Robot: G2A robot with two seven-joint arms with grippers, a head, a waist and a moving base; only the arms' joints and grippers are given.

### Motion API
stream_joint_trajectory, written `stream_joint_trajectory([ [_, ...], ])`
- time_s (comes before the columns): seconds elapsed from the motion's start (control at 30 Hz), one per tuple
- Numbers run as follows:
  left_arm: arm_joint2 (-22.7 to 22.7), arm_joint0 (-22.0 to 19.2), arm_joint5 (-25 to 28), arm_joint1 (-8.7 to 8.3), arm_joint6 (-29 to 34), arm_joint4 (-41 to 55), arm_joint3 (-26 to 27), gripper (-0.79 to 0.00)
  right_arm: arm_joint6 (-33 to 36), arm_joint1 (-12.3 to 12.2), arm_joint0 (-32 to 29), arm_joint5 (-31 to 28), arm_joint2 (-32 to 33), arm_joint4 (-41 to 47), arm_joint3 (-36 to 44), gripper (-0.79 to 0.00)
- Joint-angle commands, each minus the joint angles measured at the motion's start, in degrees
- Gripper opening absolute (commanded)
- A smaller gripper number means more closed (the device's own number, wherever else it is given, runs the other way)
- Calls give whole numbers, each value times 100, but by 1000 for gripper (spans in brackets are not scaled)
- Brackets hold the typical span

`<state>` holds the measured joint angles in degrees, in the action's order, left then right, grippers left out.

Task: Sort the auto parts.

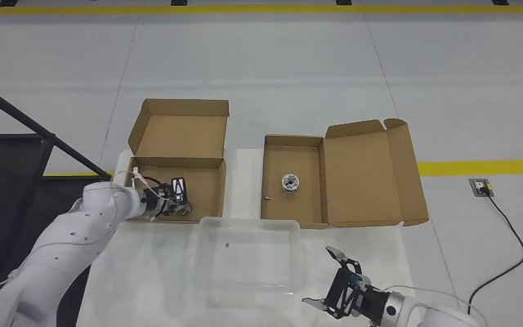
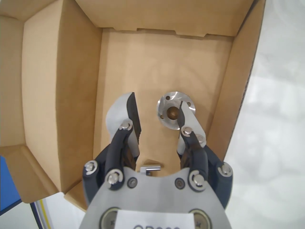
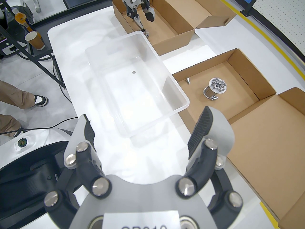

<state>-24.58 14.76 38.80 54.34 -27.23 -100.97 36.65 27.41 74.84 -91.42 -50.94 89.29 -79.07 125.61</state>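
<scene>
White table (image 1: 159, 266) — cardboard boxes (image 1: 208, 186) (image 1: 288, 159), clear bin (image 1: 245, 221)

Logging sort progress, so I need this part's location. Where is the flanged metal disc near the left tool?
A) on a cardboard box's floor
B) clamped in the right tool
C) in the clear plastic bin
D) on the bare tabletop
A: the flanged metal disc lies on the floor of the cardboard box, beneath the open left tool.

The white bench (image 1: 243, 184) stands on a pale grey floor (image 1: 270, 65). Beyond the bench a yellow line (image 1: 261, 9) crosses the floor. To one side of the bench lies a socket (image 1: 480, 187) with a black cable (image 1: 502, 245). A black rack (image 3: 47, 70) beside the bench has a paper cup (image 3: 35, 39) and an orange bottle (image 3: 21, 20) by it.
</scene>
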Motion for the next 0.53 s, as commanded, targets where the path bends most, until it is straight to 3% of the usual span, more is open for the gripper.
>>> stream_joint_trajectory([
  [0.0,-63,-41,-57,-45,-163,-65,76,-409,0,0,0,0,0,0,0,0],
  [0.2,-375,63,-315,-343,-711,-247,735,-409,0,0,0,0,0,0,0,0],
  [0.5,-1314,993,-716,-1052,-514,-99,2482,-409,0,0,0,0,0,0,0,0],
])
